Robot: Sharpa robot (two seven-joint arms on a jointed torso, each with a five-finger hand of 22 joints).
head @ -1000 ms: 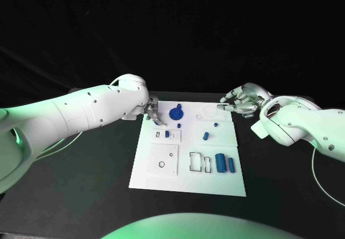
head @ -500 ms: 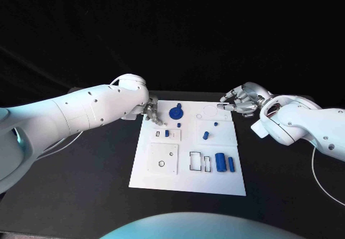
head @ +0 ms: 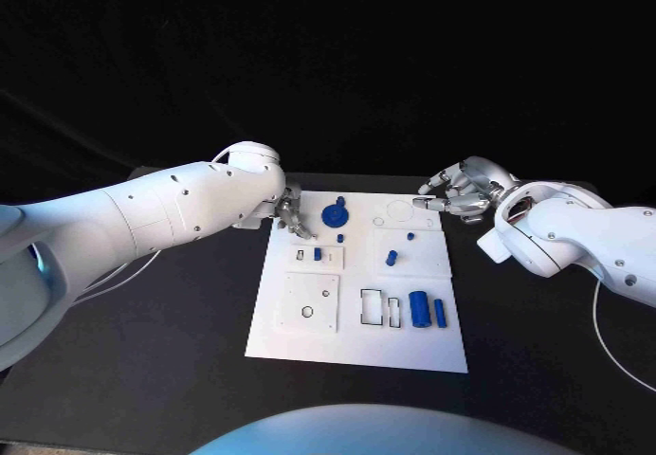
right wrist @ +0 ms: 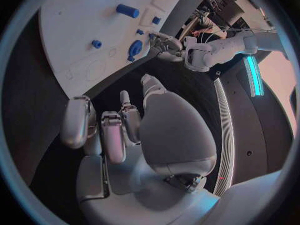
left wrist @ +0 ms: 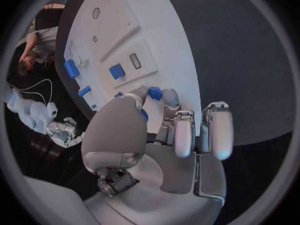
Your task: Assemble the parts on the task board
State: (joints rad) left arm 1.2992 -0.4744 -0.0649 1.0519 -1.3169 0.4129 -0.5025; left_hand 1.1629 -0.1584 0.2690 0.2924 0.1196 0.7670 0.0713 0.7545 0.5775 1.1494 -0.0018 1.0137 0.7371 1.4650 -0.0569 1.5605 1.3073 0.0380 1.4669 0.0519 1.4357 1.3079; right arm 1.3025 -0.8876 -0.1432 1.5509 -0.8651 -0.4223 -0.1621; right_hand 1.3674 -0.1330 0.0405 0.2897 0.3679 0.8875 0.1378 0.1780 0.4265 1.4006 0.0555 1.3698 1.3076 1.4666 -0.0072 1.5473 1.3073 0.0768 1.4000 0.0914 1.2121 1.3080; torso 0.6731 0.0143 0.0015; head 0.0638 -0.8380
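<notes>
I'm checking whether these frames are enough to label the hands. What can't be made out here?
- Head view: the left hand is mostly hidden behind its own arm at the task board edge.
- Left wrist view: a small blue part sits at the fingertips; whether it is pinched is too small to tell.
- Head view: the right hand has curled fingers; anything inside is hidden.

A black worktop [head: 164, 360] stretches out under the scene, matte and dark, its far edge meeting a black backdrop [head: 328, 76] that hangs in soft folds and swallows everything behind it. From the right wrist view, the room beyond the worktop shows a dark floor [right wrist: 250, 135] crossed by a pale curved stripe [right wrist: 226, 130], and a bright cyan light strip [right wrist: 253, 75] glows beside a pinkish lit surface [right wrist: 280, 70].
</notes>
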